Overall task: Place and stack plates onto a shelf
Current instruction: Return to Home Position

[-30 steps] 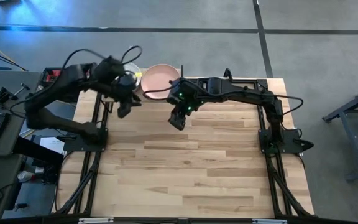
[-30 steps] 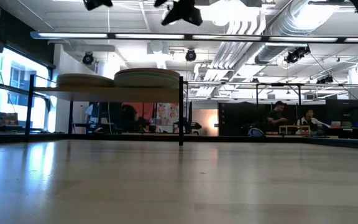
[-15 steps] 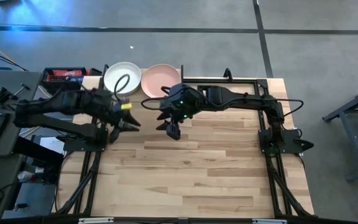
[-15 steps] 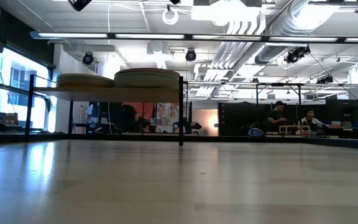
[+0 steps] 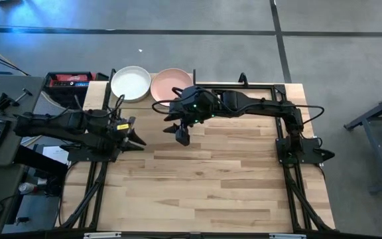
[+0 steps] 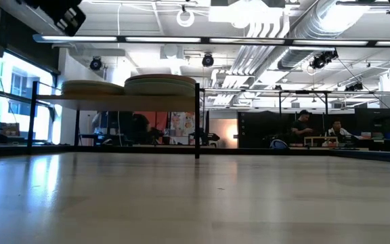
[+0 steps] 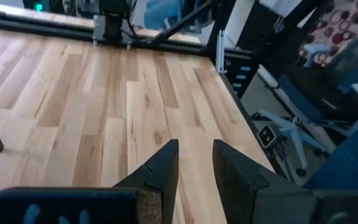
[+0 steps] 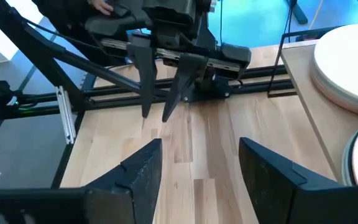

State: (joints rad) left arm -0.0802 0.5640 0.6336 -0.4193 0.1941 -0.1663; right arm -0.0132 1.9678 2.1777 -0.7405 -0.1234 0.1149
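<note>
Pale plank tabletop (image 5: 204,179) is lying bare of crockery across its working area, with an open workshop room showing behind it in the low view. At the left, the left arm is lying folded low and level over the table's left edge. The left gripper (image 5: 138,139) is pointing across the boards just inside that edge. Its fingers (image 7: 161,169) are standing a narrow gap apart with nothing between them, which suits an arm with no more carrying to do.

Beyond it, at the far left corner, the shelf (image 6: 147,102) is carrying the plates in two stacks side by side. A white plate (image 5: 130,83) is topping the left stack and a pink plate (image 5: 172,83) the right one. The stacks are sitting close together, so the pair is filling the board's width.

To their right, the right arm is reaching in from its base at the table's right edge. The right gripper (image 5: 181,131) is hanging clear above the boards, just in front of the pink stack. Its fingers (image 8: 143,173) are about half open, holding nothing and facing the left gripper.

I am judging the stacking as done and this as the parking step. Each arm needs only to fold to rest, and the right one is needing care to swing clear of the shelf and the pink stack beside it.
</note>
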